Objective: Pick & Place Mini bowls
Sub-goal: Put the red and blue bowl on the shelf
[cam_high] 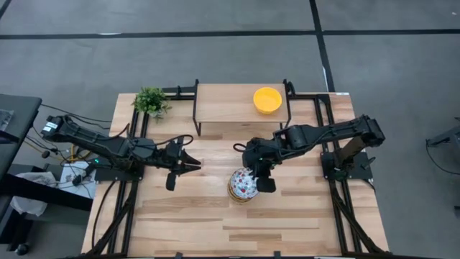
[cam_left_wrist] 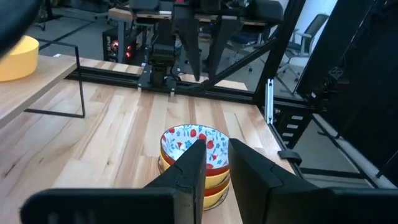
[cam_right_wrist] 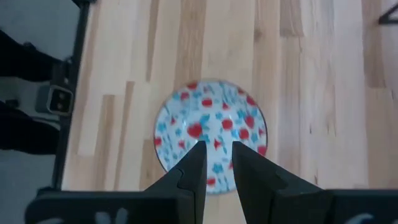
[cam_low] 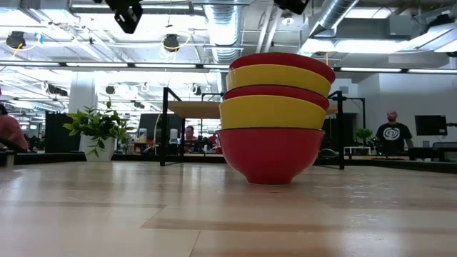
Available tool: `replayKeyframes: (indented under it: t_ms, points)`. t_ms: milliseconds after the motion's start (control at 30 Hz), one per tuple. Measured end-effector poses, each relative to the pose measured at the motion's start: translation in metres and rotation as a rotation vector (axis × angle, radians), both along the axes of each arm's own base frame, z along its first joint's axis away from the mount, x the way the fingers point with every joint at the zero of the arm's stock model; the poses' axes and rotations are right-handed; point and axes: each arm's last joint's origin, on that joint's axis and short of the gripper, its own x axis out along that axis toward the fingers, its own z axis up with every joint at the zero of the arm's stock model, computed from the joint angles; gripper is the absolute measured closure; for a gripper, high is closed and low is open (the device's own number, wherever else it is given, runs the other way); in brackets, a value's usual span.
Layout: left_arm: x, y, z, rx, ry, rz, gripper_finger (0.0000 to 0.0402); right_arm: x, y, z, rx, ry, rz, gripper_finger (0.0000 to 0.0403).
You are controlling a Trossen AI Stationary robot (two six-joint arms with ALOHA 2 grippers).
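Observation:
Several mini bowls are stacked (cam_high: 243, 185) near the middle of the table, and the bottom bowl stands on the wood. In the low view the stack (cam_low: 275, 121) shows alternating red and yellow walls. The top bowl (cam_right_wrist: 211, 134) is white inside with red-and-blue speckles. One plain yellow bowl (cam_high: 267, 99) sits on the raised shelf at the far side. My right gripper (cam_right_wrist: 217, 155) hangs above the stack, pointing down, narrowly open and well clear of it. My left gripper (cam_left_wrist: 216, 155), also narrowly open, hovers to the left of the stack (cam_left_wrist: 196, 155) and faces it.
A small green potted plant (cam_high: 151, 101) stands at the table's far left corner. The wooden shelf (cam_high: 237, 104) on a black frame spans the far middle. Black rails run along both table sides. People show in the room behind the table (cam_low: 391, 132).

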Motion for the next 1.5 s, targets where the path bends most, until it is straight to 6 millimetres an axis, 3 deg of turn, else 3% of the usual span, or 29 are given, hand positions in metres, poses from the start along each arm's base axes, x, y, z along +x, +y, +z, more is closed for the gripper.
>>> replayKeyframes:
  t_ms: [233, 667, 900, 1167, 1500]
  points:
    - [0.035, 0.004, 0.004, 0.025, 0.056, 0.018, 0.0334, -0.022, -0.005, -0.015, 0.008, 0.008, -0.024, 0.0339]
    - [0.090, 0.036, 0.005, 0.010, 0.120, 0.113, 0.0334, -0.114, -0.034, -0.045, -0.096, -0.158, -0.192, 0.0339]
    - [0.124, 0.034, 0.000, -0.021, 0.159, 0.125, 0.0334, -0.139, -0.048, -0.044, -0.120, -0.237, -0.366, 0.0339]
    - [0.129, 0.033, -0.006, -0.027, 0.258, 0.128, 0.0334, -0.136, -0.045, -0.039, -0.056, -0.313, -0.515, 0.0339]
    - [0.096, 0.016, 0.007, -0.026, 0.333, 0.018, 0.0334, -0.090, -0.028, -0.060, -0.002, -0.325, -0.478, 0.0339]
